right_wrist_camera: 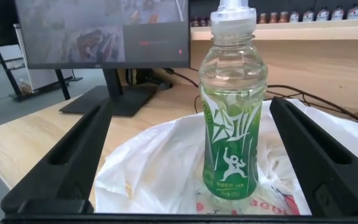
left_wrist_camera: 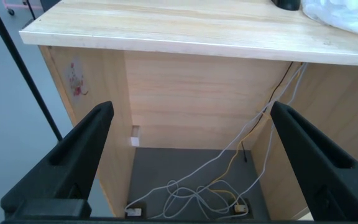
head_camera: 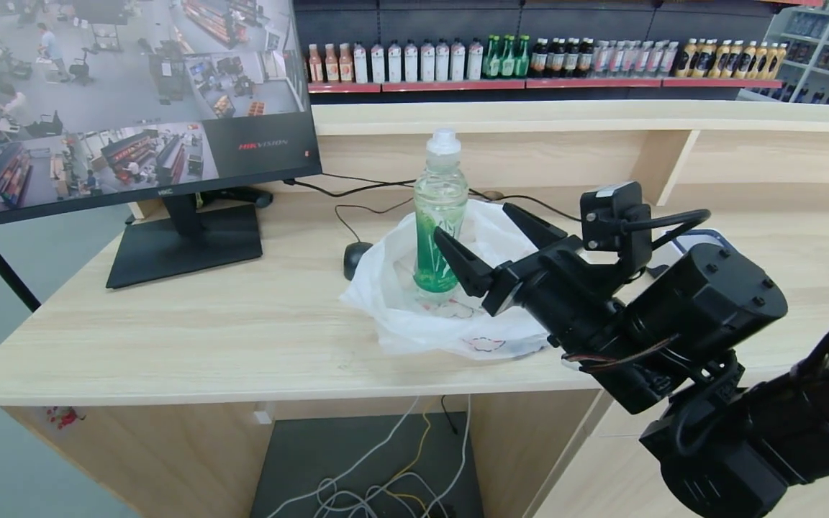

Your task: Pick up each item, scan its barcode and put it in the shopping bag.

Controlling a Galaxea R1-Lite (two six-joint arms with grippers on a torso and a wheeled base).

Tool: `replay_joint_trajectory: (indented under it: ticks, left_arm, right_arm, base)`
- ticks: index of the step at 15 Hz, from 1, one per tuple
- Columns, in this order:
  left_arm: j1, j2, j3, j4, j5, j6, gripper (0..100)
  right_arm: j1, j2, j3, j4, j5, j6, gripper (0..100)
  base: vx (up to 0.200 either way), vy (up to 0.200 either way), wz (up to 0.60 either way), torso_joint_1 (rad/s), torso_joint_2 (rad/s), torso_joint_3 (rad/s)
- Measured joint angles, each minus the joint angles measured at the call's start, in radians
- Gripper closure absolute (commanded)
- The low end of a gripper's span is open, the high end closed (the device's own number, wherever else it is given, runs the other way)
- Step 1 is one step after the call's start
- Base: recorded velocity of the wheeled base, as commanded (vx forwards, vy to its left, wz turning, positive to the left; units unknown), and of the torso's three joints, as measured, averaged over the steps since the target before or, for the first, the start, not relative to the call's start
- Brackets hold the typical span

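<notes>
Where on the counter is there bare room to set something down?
Bare wood runs along the counter front, from the monitor stand across to the bag. Crowded: the bottle upright on the bag, the open right gripper beside it, mouse and cables behind.

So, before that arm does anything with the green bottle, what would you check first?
1. Right gripper open: ok, spread wide.
2. Bottle upright and capped: ok.
3. Bottle centred in the right gripper's gap: no, close to the right finger in the right wrist view; nothing touches it.
4. Bottle inside the shopping bag or merely standing on it: cannot tell.
5. Barcode facing outward: cannot tell.
6. Left gripper out of the way: ok, open, low before the counter.
</notes>
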Motion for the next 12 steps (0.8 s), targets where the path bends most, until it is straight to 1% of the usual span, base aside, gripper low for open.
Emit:
replay_joint_trajectory:
  ticks: [12]
  left_arm:
    - [0.001, 0.0, 0.0, 0.0, 0.0, 0.0, 0]
  right_arm:
    - [-0.002, -0.012, 0.009, 0.003, -0.001, 0.0, 0]
  base:
    - [0.0, -0.2, 0.0, 0.006, 0.0, 0.002]
